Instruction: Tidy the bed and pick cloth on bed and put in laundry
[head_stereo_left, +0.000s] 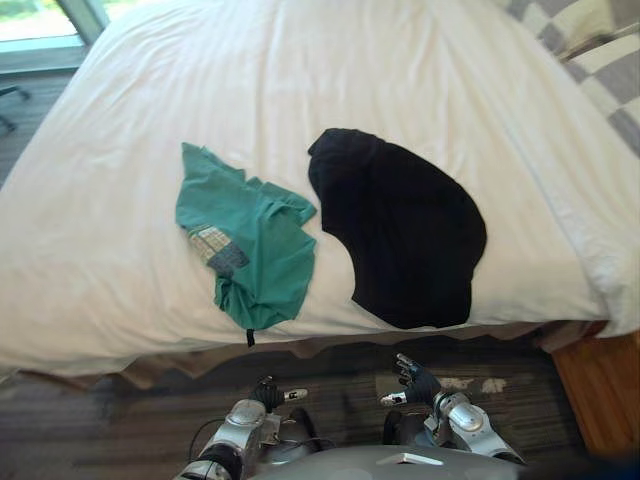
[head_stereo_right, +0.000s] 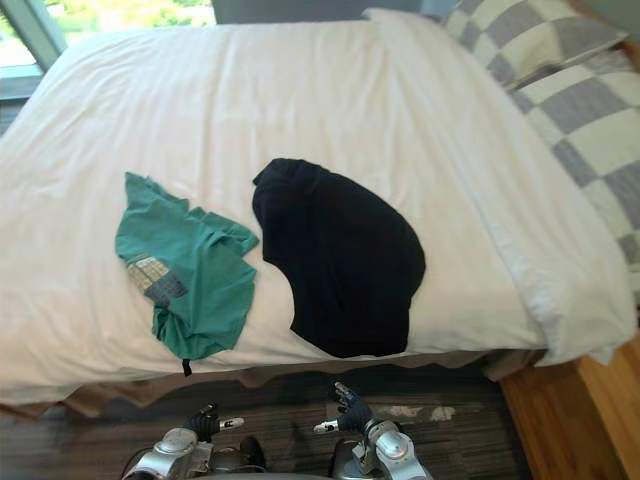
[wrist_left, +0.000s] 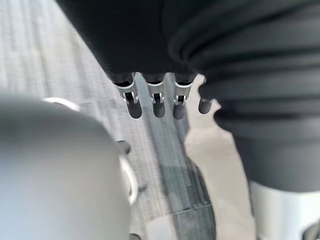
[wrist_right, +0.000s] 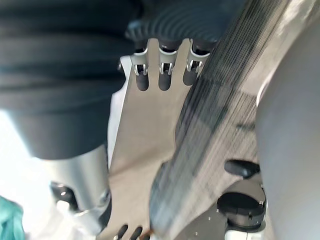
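Observation:
A crumpled green cloth (head_stereo_left: 255, 240) with a checked patch lies on the white bed (head_stereo_left: 300, 70), near its front edge on the left. Just right of it a larger black cloth (head_stereo_left: 400, 230) is spread flat, its lower end reaching the mattress edge. My left hand (head_stereo_left: 272, 393) and right hand (head_stereo_left: 415, 383) hang low over the floor in front of the bed, below the two cloths and apart from them. In the wrist views the left fingers (wrist_left: 158, 102) and right fingers (wrist_right: 164, 75) are relaxed and hold nothing.
Grey-and-white checked pillows (head_stereo_right: 560, 60) lie at the bed's far right end. A wooden surface (head_stereo_left: 600, 390) stands by the bed's right corner. A window (head_stereo_left: 30, 25) is at the far left. Grey carpet (head_stereo_left: 120, 420) runs along the bed's front.

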